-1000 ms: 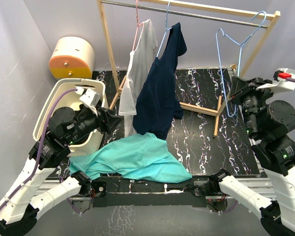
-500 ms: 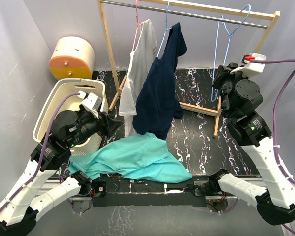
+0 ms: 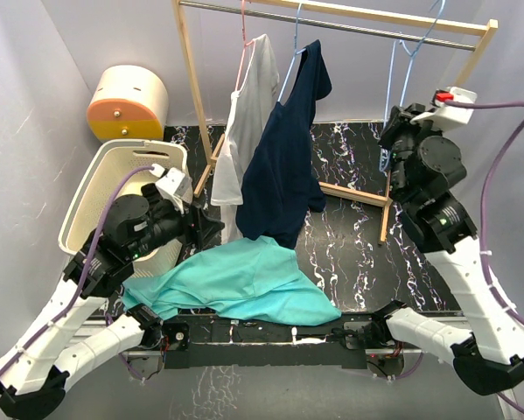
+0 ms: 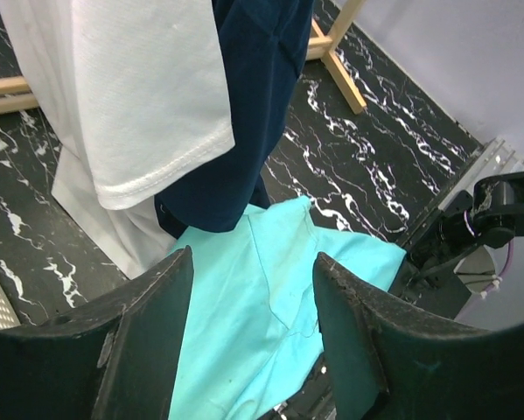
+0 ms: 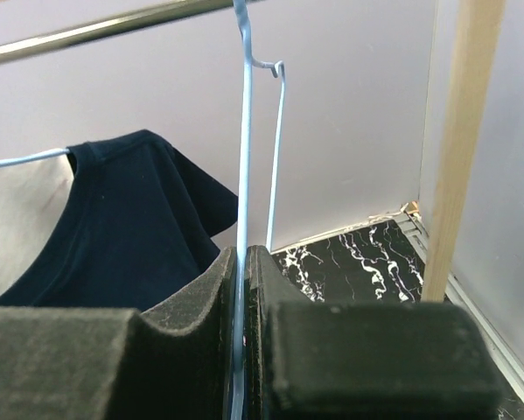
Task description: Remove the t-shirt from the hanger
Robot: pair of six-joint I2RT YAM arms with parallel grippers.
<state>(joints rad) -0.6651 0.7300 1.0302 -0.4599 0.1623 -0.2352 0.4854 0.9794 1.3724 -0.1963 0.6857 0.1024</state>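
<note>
Right fingers (image 5: 248,280): we see them clamped on the blue hanger (image 5: 244,131).
Left fingers (image 3: 213,229): apart, empty, near teal t-shirt (image 3: 244,280).

Left of the wooden garment rack (image 3: 192,87) stands a cream laundry basket (image 3: 95,184), and farther back on that same side a cream-and-orange drum (image 3: 129,103), perhaps a lidded bin.
</note>
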